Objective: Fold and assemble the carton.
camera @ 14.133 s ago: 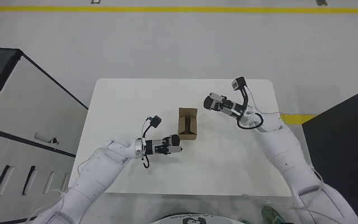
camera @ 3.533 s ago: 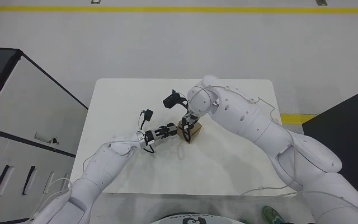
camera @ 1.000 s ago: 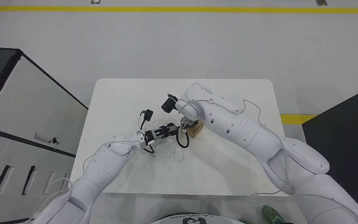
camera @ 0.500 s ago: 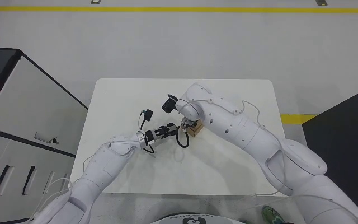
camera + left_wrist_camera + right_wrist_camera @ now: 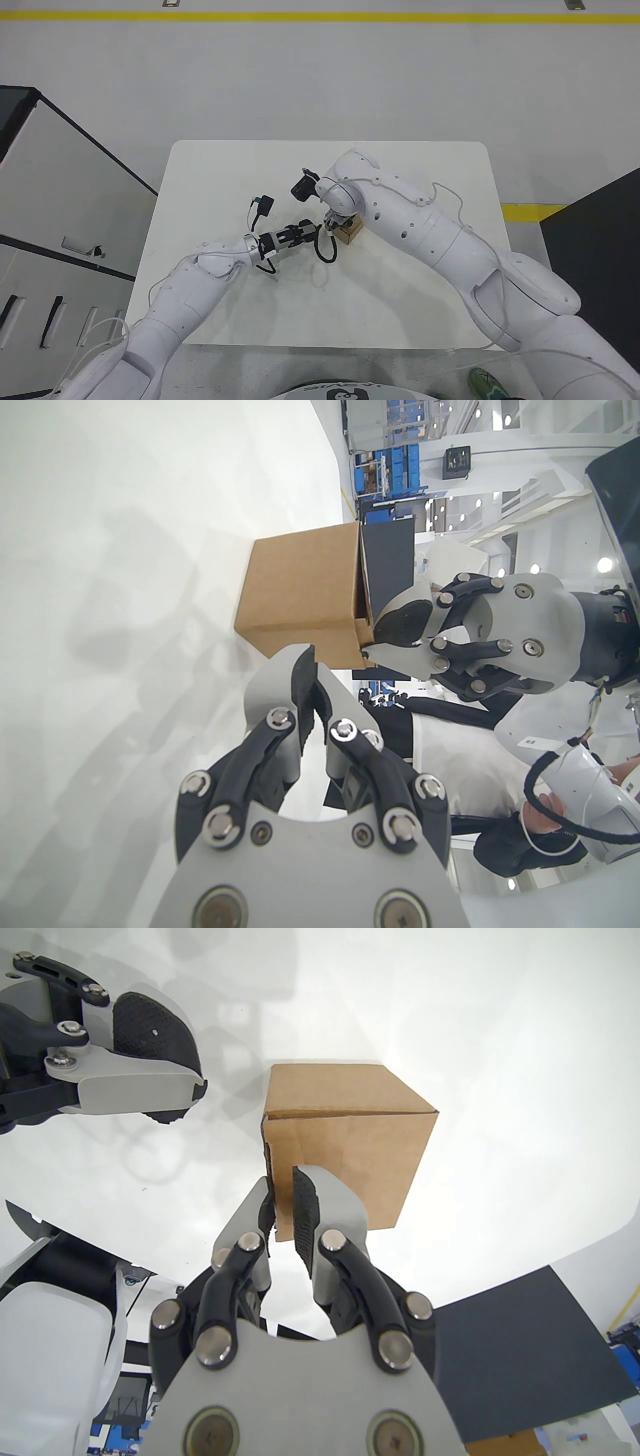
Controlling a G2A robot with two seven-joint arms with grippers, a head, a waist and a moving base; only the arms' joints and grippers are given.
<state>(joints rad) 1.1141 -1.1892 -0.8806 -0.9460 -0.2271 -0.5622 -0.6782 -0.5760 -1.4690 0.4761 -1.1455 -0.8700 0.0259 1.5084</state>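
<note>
Since the picture of fourteen seconds ago, both arms have come to the middle of the table, and the carton [image 5: 350, 1153], which then lay open with the grippers close beside it, now stands as a closed box. Against the pictures of one second and half a second ago almost nothing has changed.

It is of plain brown cardboard, nearly like a cube, and it stands on the table [image 5: 420, 300] a little behind the middle. Its visible faces are flat and clean. Along one upper edge runs a seam, and at one corner the flap does not sit fully flush, so a thin slit shows there.

The right gripper [image 5: 282, 1193] is at this corner edge of the carton, with its two black pads slightly apart. The left gripper [image 5: 312, 680] is just beside the carton, low over the table, with its fingers pressed almost together and with nothing between them.

The table top is white and smooth. Around it is a pale grey floor [image 5: 300, 80] with a yellow line [image 5: 320, 16] at the far side. A grey cabinet [image 5: 60, 190] stands at one side of the table, and a dark panel [image 5: 600, 260] at the other side.
</note>
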